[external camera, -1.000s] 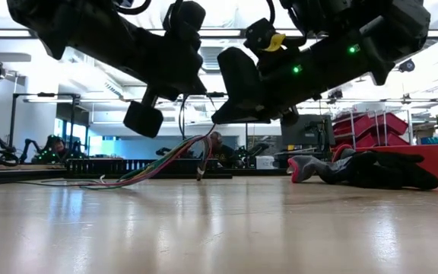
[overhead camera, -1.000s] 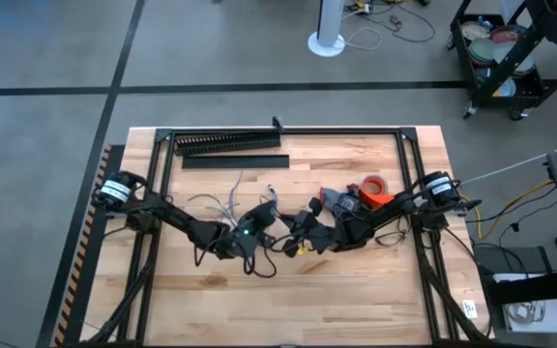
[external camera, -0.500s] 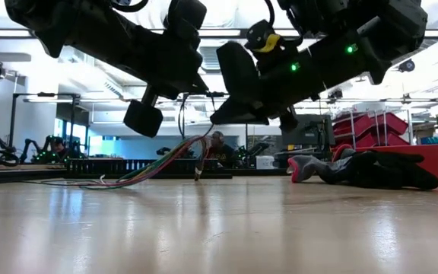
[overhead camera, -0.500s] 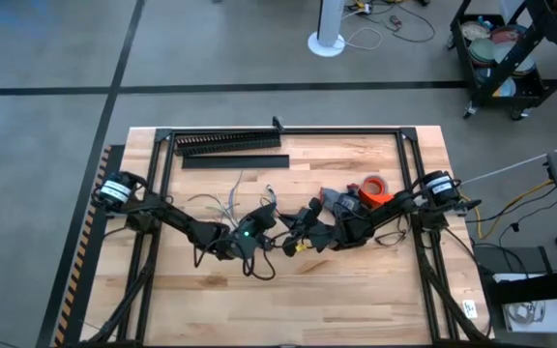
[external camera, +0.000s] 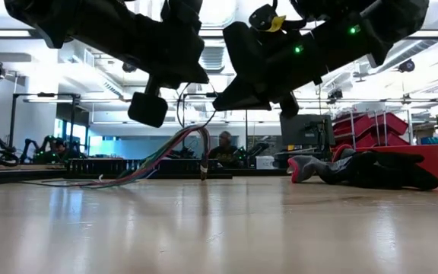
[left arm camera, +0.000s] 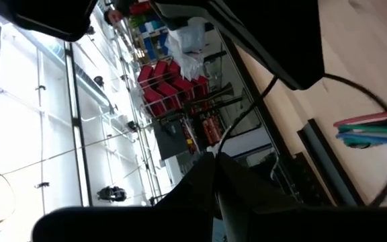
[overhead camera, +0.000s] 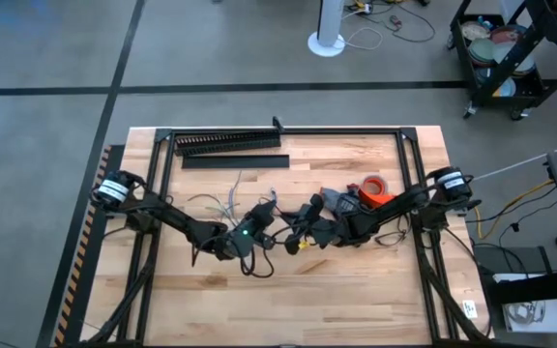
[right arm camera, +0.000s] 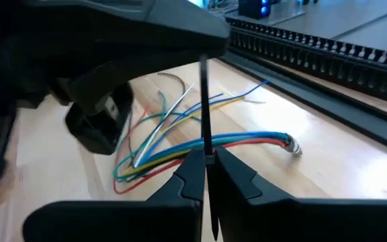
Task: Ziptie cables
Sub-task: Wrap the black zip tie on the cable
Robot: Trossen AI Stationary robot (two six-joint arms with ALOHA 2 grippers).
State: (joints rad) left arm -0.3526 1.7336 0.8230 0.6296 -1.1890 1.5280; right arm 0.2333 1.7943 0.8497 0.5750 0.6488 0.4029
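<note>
**Ziptie looped around the cables**

Pinching a ziptie [right arm camera: 204, 101] between nearly closed fingertips, the right end effector [right arm camera: 205, 176] sits mid-desk, with the strip standing up from the tips. In the right wrist view the cables [right arm camera: 200, 144] lie on the desk [right arm camera: 328, 168] just beyond the tips, fanned at one end and gathered toward a silvery end near the black duct [right arm camera: 314, 60]. Their long axis runs across the line of the ziptie, roughly crosswise to it, which is the relation the coming move turns on: by my judgement the strip must tighten around the gathered part, not the splayed ends.

From above, the left end effector [overhead camera: 264, 220] and right end effector [overhead camera: 293, 232] nearly meet, with the cables [overhead camera: 222, 205] trailing away on the left arm's side. Whether the left end effector is wide or narrow I cannot tell.

The low view adds what the others lack: the cables [external camera: 169, 152] rise in an arch off the desk up toward the arms, one end hanging down to just above the wood. So part of the bundle is lifted, though which arm carries it is hidden. Only the wrist views show the ziptie clearly.
</note>
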